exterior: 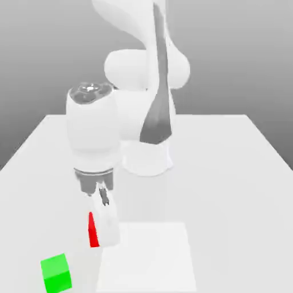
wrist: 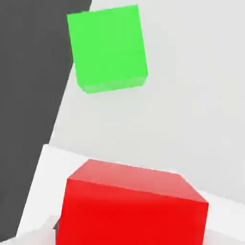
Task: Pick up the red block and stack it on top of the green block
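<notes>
The bright red cube-shaped block [wrist: 131, 215] sits in the two-fingered white pincer [exterior: 106, 220], pinched at its sides; in the exterior view a sliver of its red face peeks out beside the near finger. It appears to be held above the white bench [exterior: 223, 200], though how high I cannot tell. The bright green cube-shaped block [exterior: 56, 273] rests on the bench, apart from the red one, nearer the exterior view's left and closer to that camera. A flat white square panel [exterior: 147, 257] lies toward the exterior view's right of the green block.

The step in hand looks to be the carry. It wants enough height for the red block's underside to pass over the green top without clipping its edge. The two blocks seem turned slightly differently, so a small wrist turn would square their faces. Centre the red block first, then lower straight and slowly, letting go only once the faces meet; an early release could tip it off.
</notes>
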You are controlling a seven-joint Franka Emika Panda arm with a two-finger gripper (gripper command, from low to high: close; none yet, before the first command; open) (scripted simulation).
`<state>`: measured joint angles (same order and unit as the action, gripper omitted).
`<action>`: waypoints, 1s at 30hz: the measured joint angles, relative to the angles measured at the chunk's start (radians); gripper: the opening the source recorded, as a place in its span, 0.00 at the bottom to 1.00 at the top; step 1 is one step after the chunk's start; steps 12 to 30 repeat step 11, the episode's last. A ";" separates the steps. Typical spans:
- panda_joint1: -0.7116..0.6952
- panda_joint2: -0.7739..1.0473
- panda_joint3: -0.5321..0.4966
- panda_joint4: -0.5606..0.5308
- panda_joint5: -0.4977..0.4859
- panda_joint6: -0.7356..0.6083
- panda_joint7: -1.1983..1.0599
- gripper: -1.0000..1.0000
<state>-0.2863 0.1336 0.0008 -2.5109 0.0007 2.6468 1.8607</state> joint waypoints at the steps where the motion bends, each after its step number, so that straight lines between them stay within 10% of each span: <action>1: -0.014 0.011 -0.013 0.036 0.004 -0.025 -0.001 0.00; 7: -0.051 0.172 -0.038 0.126 0.025 0.045 -0.012 0.00; 8: -0.052 0.192 -0.038 0.128 0.027 0.063 -0.013 1.00; 30: -0.052 0.192 -0.038 0.128 0.027 0.063 -0.013 1.00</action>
